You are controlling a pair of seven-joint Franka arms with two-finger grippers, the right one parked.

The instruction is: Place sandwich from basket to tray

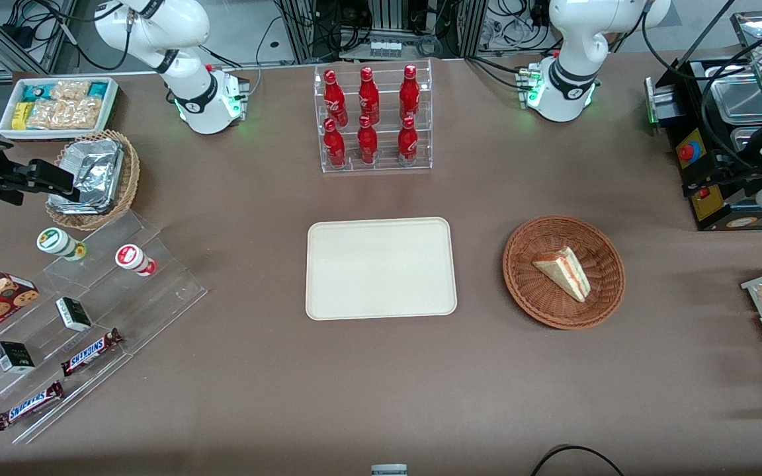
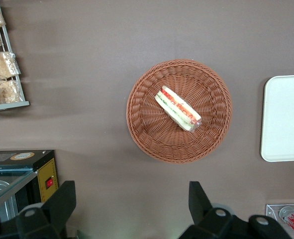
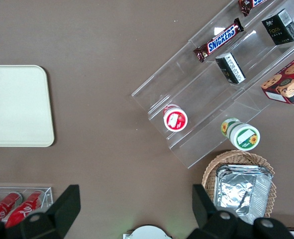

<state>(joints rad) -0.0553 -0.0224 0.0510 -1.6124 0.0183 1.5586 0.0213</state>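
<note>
- Sandwich [image 1: 564,271] lies in the round reddish-brown wicker basket [image 1: 606,294], on the weave near its middle, filling edge showing; I have not touched it.
- Tray [image 1: 381,268] sits bare just beside the basket on the brown tabletop [image 1: 381,383], with open cloth between their rims, so I judge the carry short and unobstructed.
- Rack of red bottles [image 1: 376,119] stands farther from the front camera than the tray, well apart from my path.
- Pincer [image 2: 132,209] hangs high above the tabletop beside the basket, fingers [image 2: 199,199] spread wide and gripping nothing.
- Risk one: the wedge looks soft, so squeezing hard could crush the bread or push out filling.
- Risk two: descending off-centre, a finger may catch the basket's raised rim and drag or tip it.
- Risk three: the wedge lies diagonal, so an unaligned pincer could pinch a corner and drop it.
</note>
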